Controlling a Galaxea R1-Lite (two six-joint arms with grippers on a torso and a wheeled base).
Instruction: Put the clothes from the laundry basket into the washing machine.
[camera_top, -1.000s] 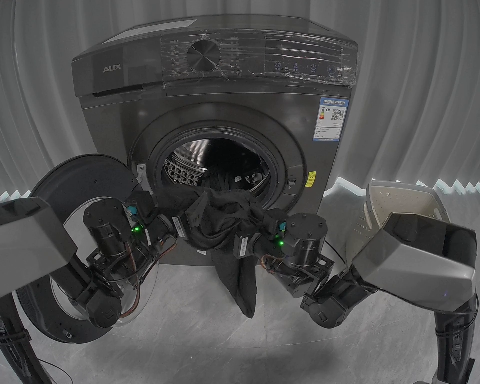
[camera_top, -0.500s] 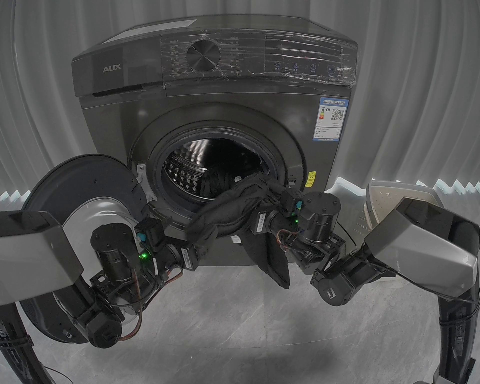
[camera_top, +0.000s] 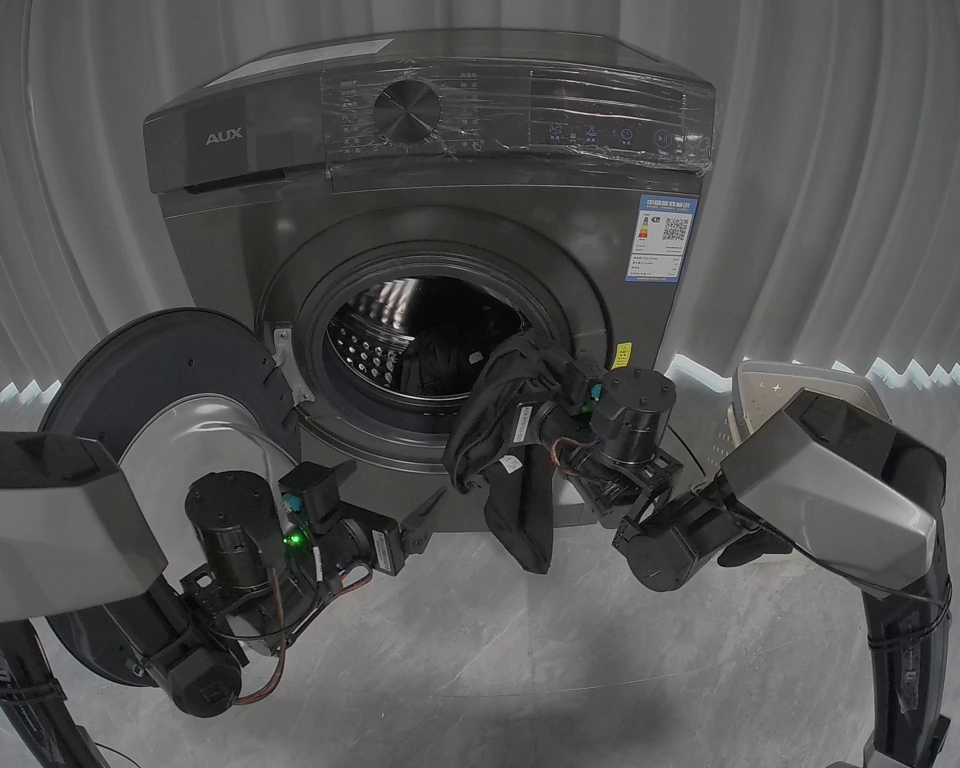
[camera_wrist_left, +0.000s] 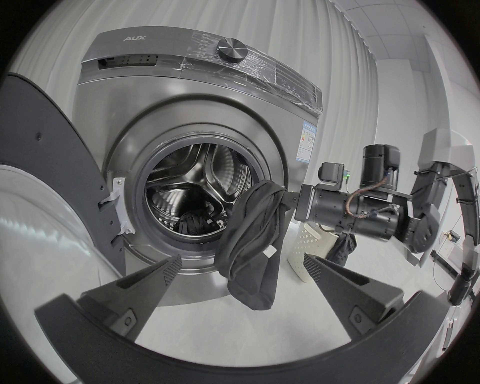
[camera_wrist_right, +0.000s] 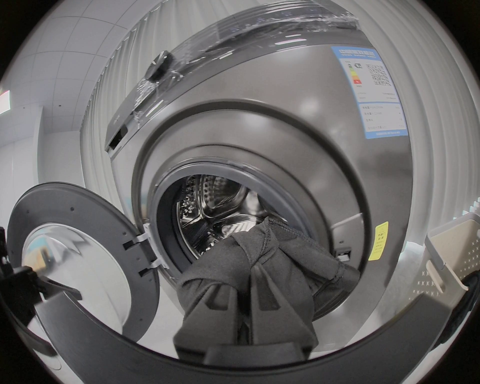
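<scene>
One gripper has let go: the left gripper (camera_wrist_left: 241, 259), jaws wide, has drawn back and down. The right gripper (camera_wrist_right: 248, 295) alone clamps the black garment (camera_top: 505, 440), which droops beneath it at the washing machine's (camera_top: 420, 200) mouth, not yet inside. Count: one held garment, one dark heap (camera_top: 440, 355) beyond, one laundry basket (camera_top: 760, 400).

The right gripper (camera_wrist_right: 245, 300) was wrapped up in the dark garment (camera_top: 500, 430), so from the head view you couldn't really make out its tips. The laundry basket (camera_top: 775, 395), out past that gripper's arm, was mostly blocked, contents hidden. Deeper in the drum beyond the gripper was a dark heap (camera_top: 445, 355), too murky to tell which pieces. In the left wrist view, the door (camera_wrist_left: 45, 165) got cut off at the edge.
</scene>
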